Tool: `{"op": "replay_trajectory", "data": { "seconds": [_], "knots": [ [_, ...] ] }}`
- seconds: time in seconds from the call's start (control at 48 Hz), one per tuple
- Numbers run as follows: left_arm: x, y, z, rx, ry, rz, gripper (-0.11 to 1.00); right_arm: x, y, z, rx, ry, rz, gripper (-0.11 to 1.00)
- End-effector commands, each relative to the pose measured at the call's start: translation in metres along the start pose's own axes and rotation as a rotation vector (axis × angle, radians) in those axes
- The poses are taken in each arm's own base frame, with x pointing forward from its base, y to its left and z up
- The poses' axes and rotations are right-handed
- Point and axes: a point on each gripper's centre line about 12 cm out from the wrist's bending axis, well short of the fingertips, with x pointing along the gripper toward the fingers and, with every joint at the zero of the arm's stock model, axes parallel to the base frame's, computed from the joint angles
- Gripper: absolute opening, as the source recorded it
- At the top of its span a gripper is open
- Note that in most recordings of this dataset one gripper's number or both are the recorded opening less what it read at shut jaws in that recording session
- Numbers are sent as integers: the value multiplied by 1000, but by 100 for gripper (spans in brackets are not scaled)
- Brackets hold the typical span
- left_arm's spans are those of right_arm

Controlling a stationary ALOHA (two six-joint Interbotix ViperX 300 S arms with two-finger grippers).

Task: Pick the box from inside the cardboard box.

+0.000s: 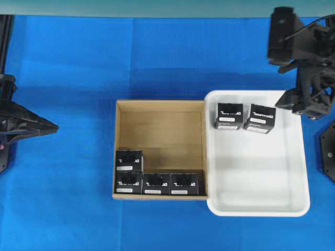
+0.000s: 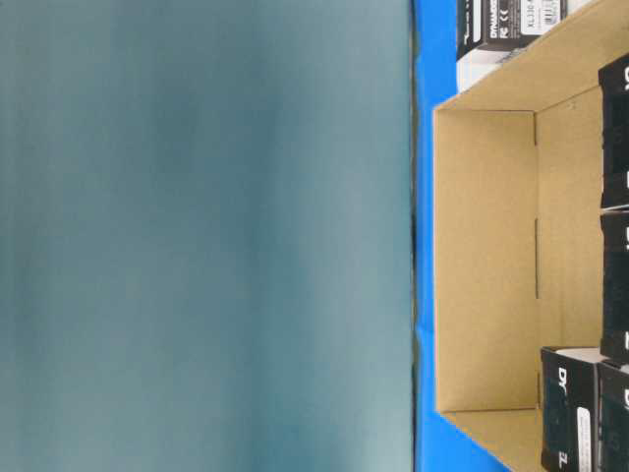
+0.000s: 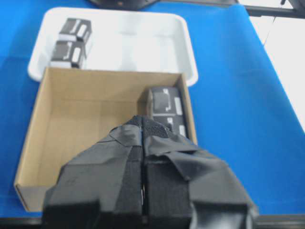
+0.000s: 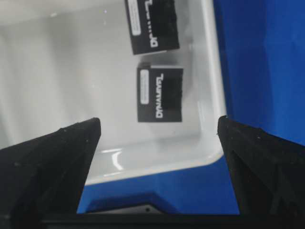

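The cardboard box (image 1: pixel 159 125) lies mid-table with several black boxes along its near wall, among them one (image 1: pixel 129 160) stacked behind the corner box (image 1: pixel 129 183). The left wrist view shows the carton (image 3: pixel 86 119) and a black box (image 3: pixel 164 101) in its right corner. My left gripper (image 1: pixel 52 127) is shut and empty at the far left, well clear of the carton; its taped fingertips (image 3: pixel 138 131) are pressed together. My right gripper (image 1: pixel 306 102) hangs open and empty over the tray's far right corner, its fingers (image 4: pixel 57 157) spread wide.
A white plastic tray (image 1: pixel 256 206) touches the carton's right wall and holds two black boxes (image 1: pixel 229 115) (image 1: pixel 260 118), also seen as boxes (image 4: pixel 159 94) (image 4: pixel 151 24). Blue cloth covers the table (image 1: pixel 78 78). The table-level view shows the carton's inner wall (image 2: pixel 486 256).
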Motion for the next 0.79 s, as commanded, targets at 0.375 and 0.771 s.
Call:
{"op": "replay_trajectory", "data": {
  "seconds": [0.375, 0.771],
  "knots": [
    [0, -1, 11, 0, -26, -1, -7, -14, 4, -5, 12, -54, -5, 98],
    [0, -1, 11, 1, -25, 0, -7, -14, 4, -5, 12, -57, -6, 98]
  ]
}}
